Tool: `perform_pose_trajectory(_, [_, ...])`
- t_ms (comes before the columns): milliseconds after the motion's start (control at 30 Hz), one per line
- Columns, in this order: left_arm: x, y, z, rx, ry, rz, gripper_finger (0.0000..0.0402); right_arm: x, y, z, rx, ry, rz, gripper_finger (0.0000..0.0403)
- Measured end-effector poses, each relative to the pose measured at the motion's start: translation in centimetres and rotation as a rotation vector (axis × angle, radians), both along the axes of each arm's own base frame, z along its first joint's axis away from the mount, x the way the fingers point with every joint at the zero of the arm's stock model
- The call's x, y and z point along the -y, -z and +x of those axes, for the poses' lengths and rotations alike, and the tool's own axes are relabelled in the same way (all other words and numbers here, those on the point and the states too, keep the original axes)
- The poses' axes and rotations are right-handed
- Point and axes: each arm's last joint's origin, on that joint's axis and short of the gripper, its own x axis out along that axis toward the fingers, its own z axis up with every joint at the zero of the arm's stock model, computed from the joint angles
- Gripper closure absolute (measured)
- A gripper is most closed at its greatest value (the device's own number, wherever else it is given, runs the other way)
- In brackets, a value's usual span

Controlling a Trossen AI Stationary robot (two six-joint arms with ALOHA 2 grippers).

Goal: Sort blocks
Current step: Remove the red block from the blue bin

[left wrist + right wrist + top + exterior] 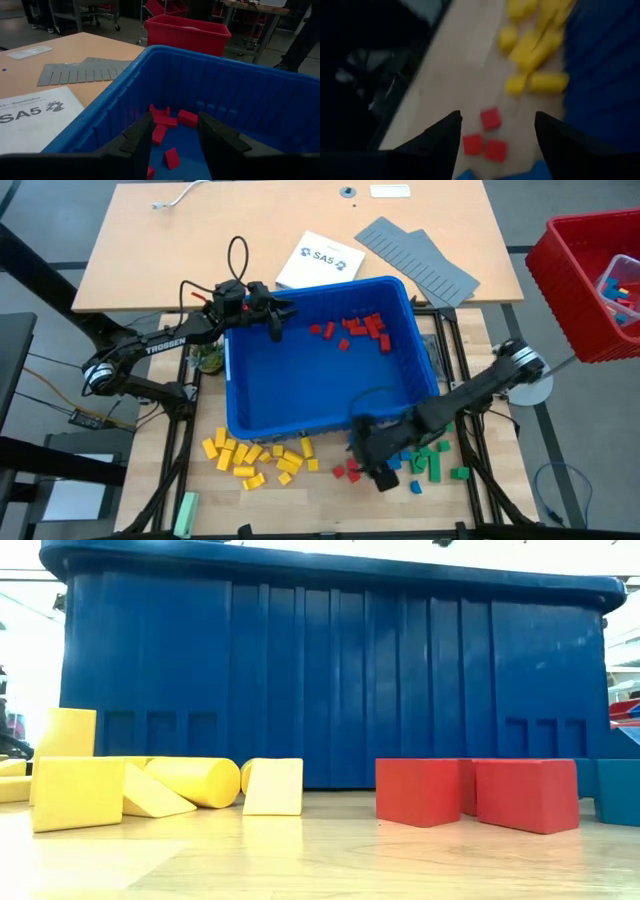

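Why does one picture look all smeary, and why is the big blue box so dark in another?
In the right wrist view the yellow blocks and red blocks are soft and smeared, with nothing sharp. In the low view the blue bin wall stands in its own shade against a bright room, so it looks dark, and the table shines. The left wrist view is crisp.

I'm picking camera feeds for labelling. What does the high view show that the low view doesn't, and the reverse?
Only the high view: both arms, the left end effector over the blue bin's rim, the right end effector open above blocks on the table, red blocks inside the bin, green blocks. Only the low view: block side faces. Both: blue bin, yellow blocks, red blocks.
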Motion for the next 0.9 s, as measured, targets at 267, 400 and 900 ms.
perform_pose_trajectory(267, [0.0,0.0,0.0,0.0,0.0,0.0,0.0238,2.6,-7.8,-3.3,0.339,0.057,-0.104,0.0174])
perform_pose_trajectory(400, [0.0,0.0,0.0,-0.001,-0.001,-0.001,0.0238,5.8,-9.8,-4.2,0.448,0.358,-0.278,0.0185])
perform_pose_trajectory(900, [0.0,0.0,0.0,0.0,0.0,0.0,0.0238,23.7,-7.5,-1.2,0.27,0.849,-0.284,0.0205])
